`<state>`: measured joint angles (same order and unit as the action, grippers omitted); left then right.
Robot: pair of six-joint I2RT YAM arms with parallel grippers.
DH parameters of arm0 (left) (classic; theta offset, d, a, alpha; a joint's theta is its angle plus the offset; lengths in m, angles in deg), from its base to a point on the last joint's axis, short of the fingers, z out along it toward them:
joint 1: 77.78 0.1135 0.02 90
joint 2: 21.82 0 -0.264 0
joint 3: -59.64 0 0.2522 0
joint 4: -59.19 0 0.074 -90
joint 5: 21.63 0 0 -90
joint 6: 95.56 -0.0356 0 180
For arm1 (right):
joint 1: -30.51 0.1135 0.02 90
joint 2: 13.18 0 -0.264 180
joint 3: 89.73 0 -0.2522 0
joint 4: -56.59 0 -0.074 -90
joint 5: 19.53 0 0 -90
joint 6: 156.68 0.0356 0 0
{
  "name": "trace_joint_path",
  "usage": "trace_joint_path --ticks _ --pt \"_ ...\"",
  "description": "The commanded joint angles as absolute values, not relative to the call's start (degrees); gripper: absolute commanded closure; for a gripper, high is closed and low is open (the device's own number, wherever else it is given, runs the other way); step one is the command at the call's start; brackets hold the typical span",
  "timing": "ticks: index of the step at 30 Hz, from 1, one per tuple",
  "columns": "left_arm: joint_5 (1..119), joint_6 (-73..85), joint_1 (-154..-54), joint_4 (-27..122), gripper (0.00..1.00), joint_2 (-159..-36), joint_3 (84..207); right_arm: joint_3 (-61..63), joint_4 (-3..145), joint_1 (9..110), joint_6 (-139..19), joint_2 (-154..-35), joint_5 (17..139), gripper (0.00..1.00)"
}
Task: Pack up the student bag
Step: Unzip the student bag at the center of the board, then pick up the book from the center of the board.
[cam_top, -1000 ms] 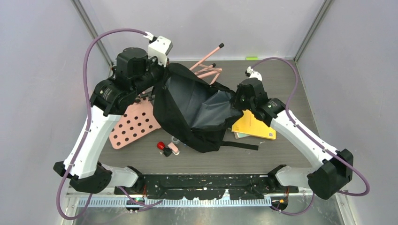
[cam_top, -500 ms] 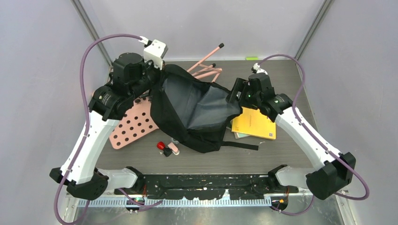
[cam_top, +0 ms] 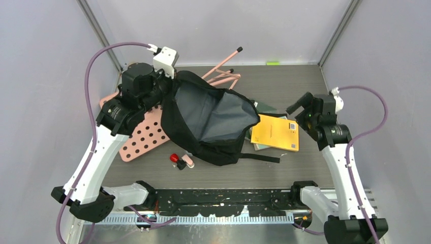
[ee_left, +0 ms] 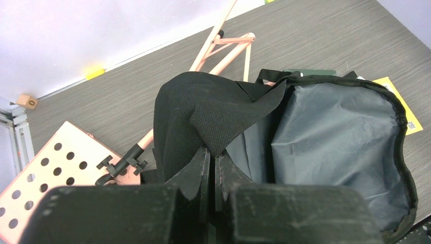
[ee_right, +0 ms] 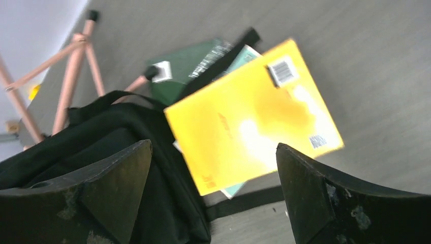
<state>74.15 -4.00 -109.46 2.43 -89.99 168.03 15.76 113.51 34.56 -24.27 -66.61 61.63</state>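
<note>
The student bag (cam_top: 208,145), a big black backpack with grey lining (cam_top: 216,112), lies mid-table with its mouth gaping upward. My left gripper (cam_top: 170,85) is shut on a black fabric flap of the bag's rim (ee_left: 218,109) and holds that far-left edge raised; in the left wrist view the left gripper (ee_left: 213,152) pinches the flap's tip. My right gripper (cam_top: 297,105) hangs open to the right of the bag, touching nothing. In the right wrist view the right gripper (ee_right: 213,146) spreads wide above a yellow book (ee_right: 249,122) and the bag's side (ee_right: 101,137).
The yellow book (cam_top: 275,133) lies on a green book (cam_top: 265,107) right of the bag, with a black strap (cam_top: 259,158) in front. A pink perforated board (cam_top: 145,134) and pink stand legs (cam_top: 223,71) lie left and behind. A red-and-black item (cam_top: 176,158) and a pink item (cam_top: 188,161) sit near the bag's front.
My right gripper opened, let go of the bag's right rim and drew back to the right. The left gripper kept its grip and shifted slightly left.
</note>
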Motion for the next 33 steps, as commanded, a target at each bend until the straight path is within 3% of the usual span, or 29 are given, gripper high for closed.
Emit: trace_joint_path --ticks 1,16,33 --pt "72.24 -2.38 -109.16 9.00 1.00 -87.57 167.35 24.90 115.85 28.72 -13.67 -62.19 60.91 0.01" --pt "69.92 -1.52 -109.16 10.43 1.00 -87.09 165.34 50.49 110.37 26.99 11.92 -49.36 59.10 0.03" --pt "69.37 -1.43 -109.16 10.45 1.00 -87.38 165.94 63.52 81.92 26.99 12.43 -57.12 56.77 0.06"
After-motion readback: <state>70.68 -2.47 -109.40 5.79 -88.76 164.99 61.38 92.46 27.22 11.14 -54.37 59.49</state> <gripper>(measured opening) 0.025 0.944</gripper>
